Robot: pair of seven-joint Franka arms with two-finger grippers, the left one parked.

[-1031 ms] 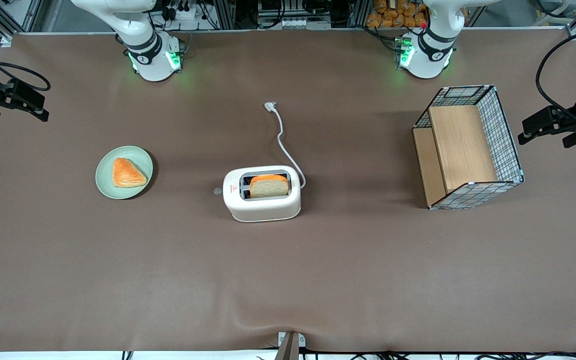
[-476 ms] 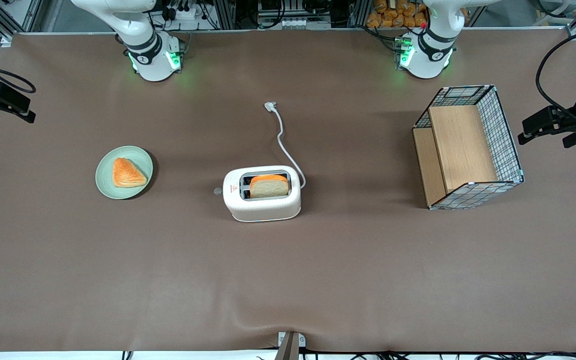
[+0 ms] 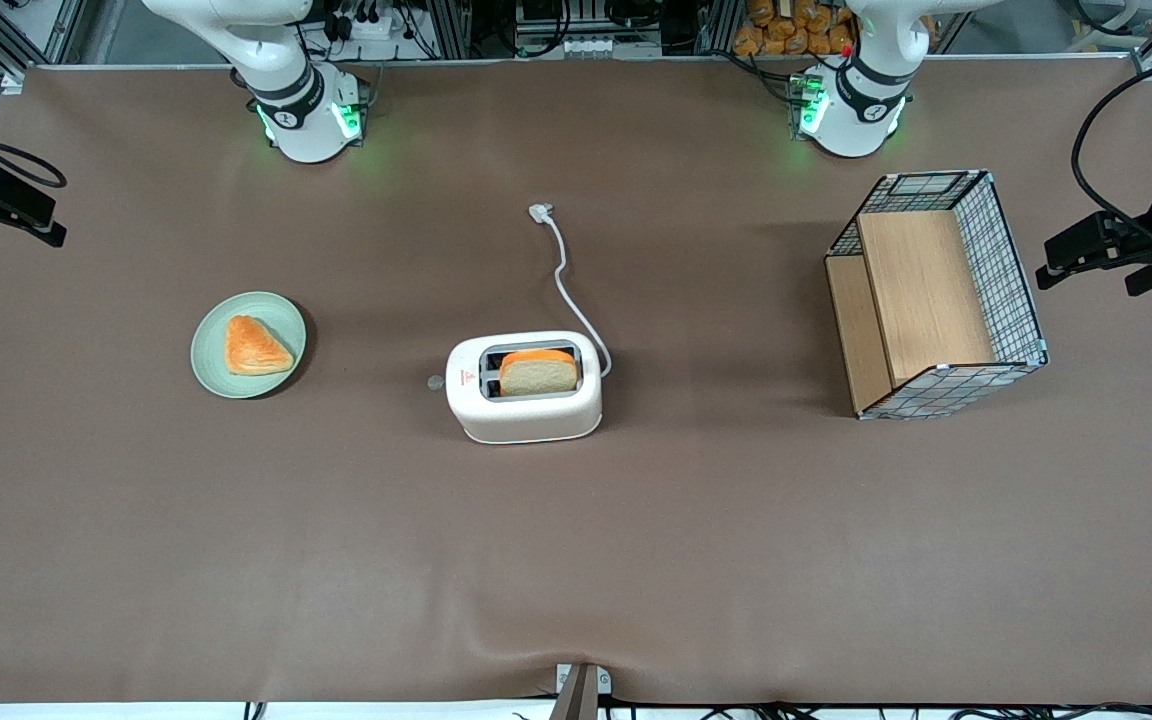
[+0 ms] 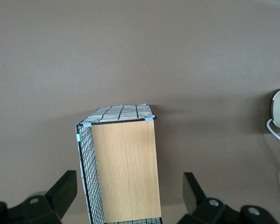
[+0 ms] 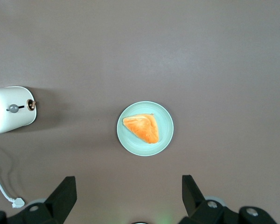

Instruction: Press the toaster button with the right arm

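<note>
A brown table (image 3: 236,560) carries the toaster (image 3: 524,388) mid-table, its toaster button (image 3: 434,381) facing the working arm's end. The gripper (image 5: 128,198) hangs high above a plated pastry (image 5: 142,128), jaws wide apart, empty.

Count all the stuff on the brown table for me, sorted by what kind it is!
Food: 2, the bread slice in the toaster and the pastry.
Kitchen things: 2, the toaster and the green plate.
Crates: 1, the mesh crate.
Total: 5.
The right arm's pincer hangs open at the table's edge.
</note>
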